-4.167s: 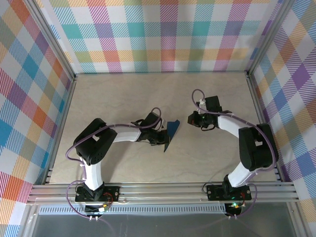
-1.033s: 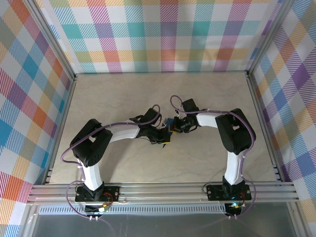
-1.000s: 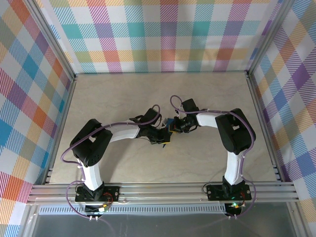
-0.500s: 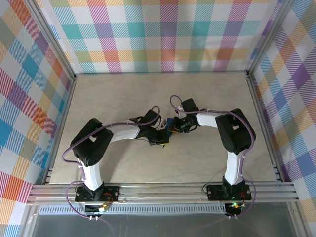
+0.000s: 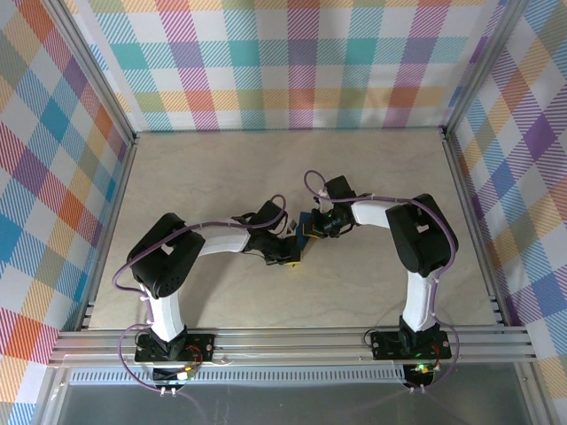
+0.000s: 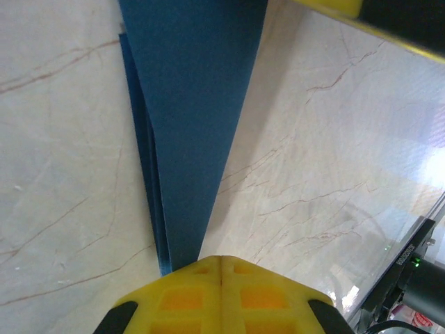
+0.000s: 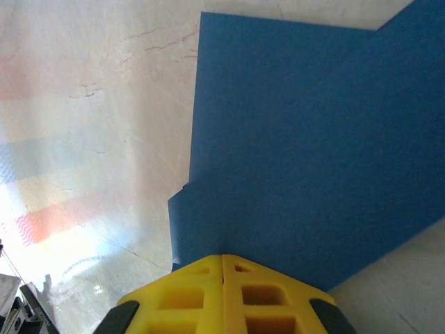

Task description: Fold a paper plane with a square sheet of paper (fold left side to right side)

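The dark-blue paper point(image 5: 305, 237), folded into a narrow creased shape of several layers, sits near the middle of the table point(image 5: 221, 168), pinched between the two arms where they meet. The left fingers point(image 5: 297, 255) are clenched on its pointed near end, and in the left wrist view the stacked layers point(image 6: 195, 104) fan out from the closed yellow tips point(image 6: 221, 261). The right fingers point(image 5: 313, 232) are likewise clamped on an edge of a broad flat panel of the paper point(image 7: 292, 153), their yellow tips point(image 7: 222, 259) pressed together over it.
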Robot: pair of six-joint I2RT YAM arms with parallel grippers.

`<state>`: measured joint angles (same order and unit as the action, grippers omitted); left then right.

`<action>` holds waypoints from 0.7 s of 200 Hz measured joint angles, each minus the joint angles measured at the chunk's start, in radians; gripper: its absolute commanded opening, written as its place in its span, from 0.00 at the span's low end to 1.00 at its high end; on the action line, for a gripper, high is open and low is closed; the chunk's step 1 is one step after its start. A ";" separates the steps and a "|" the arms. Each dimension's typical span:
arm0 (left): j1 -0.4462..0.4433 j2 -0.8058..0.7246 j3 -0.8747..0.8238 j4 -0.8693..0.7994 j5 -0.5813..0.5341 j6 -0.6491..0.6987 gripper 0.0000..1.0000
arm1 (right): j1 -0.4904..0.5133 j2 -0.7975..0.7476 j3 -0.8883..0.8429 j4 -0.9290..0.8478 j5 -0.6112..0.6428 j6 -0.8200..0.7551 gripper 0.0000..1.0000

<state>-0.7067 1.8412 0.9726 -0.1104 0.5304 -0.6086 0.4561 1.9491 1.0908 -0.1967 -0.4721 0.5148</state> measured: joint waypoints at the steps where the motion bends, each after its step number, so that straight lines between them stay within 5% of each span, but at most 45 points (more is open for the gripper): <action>1: 0.000 0.000 0.000 0.001 0.000 0.000 0.00 | 0.000 0.000 0.000 0.000 0.000 0.000 0.00; 140: 0.000 -0.005 -0.056 0.088 0.001 -0.013 0.00 | 0.003 0.003 0.017 -0.032 0.016 -0.007 0.00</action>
<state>-0.7063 1.8366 0.9169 -0.0223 0.5316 -0.6216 0.4591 1.9518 1.1080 -0.2287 -0.4557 0.5076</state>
